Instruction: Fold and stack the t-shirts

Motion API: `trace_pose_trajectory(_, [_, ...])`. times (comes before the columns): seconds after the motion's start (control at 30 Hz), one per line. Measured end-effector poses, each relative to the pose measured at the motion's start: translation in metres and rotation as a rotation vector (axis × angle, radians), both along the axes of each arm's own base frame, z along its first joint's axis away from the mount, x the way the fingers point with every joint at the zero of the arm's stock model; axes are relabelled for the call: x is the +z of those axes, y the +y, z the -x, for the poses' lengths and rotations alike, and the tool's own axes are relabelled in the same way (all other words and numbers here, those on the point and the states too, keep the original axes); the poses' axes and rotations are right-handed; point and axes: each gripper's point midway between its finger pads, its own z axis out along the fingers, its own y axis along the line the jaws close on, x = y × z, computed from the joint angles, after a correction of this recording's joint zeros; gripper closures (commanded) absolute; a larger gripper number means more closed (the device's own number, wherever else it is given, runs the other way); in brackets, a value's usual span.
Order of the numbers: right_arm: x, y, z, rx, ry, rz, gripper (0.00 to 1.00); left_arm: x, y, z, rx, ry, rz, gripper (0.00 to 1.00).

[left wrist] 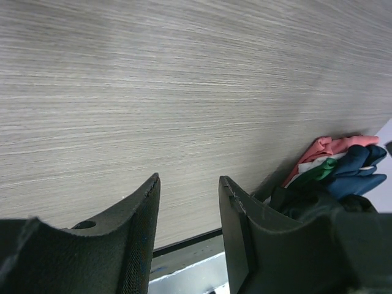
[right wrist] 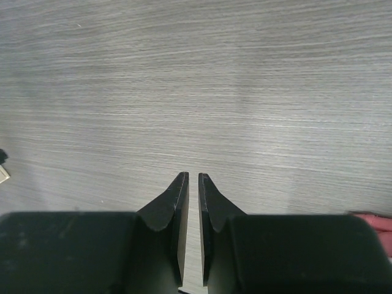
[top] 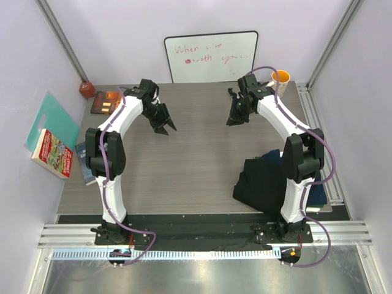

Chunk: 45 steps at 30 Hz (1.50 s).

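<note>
Books (top: 52, 153) with colourful covers off the left edge of the worktop (top: 184, 171), well apart from the working area; not part of the job.

Next to the right, left gripper (top: 163, 125): raised over bare wood in the far-left part, jaws clearly apart, nothing between them. Probably open so as to be ready for cloth.

Right of centre, right gripper (top: 235, 116): likewise lifted over bare wood in the far half, fingers almost together with only a thin slit, empty.

Both high and far: by judgement, a way to leave the middle free as a folding area and to clear the view of it.

Furthest right, t-shirts (top: 260, 184): dark pile at the near-right corner, close to the near edge, partly under the right arm (top: 300, 162). Probably stacked there to stay out of the folding area. Folded shirts (left wrist: 335, 160) in pink, white, green and navy visible beside the dark cloth in the left wrist view.

No shirt spread out on the bare wood. Unfolded remainder, if any: cannot tell.
</note>
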Motion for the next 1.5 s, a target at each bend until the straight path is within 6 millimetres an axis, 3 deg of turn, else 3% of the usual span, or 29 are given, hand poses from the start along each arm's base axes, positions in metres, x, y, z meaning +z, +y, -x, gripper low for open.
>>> trace_pose_trajectory(0.63, [0.002,-0.005,-0.004,-0.006,0.003,0.016,0.82,0.009,-0.007,-0.013,-0.001,-0.026,0.041,0.56])
trace_pose_trajectory(1.03, [-0.005,-0.005,-0.008,-0.010,0.016,0.024,0.82,0.003,-0.005,-0.015,0.007,-0.005,0.058,0.56])
trace_pose_trajectory(1.37, [-0.001,-0.010,-0.016,-0.024,0.004,0.020,0.82,0.011,-0.010,-0.033,0.002,-0.044,0.081,0.55])
trace_pose_trajectory(1.5, [-0.001,-0.012,-0.019,-0.029,0.001,0.018,0.82,0.014,-0.012,-0.033,-0.001,-0.044,0.096,0.60])
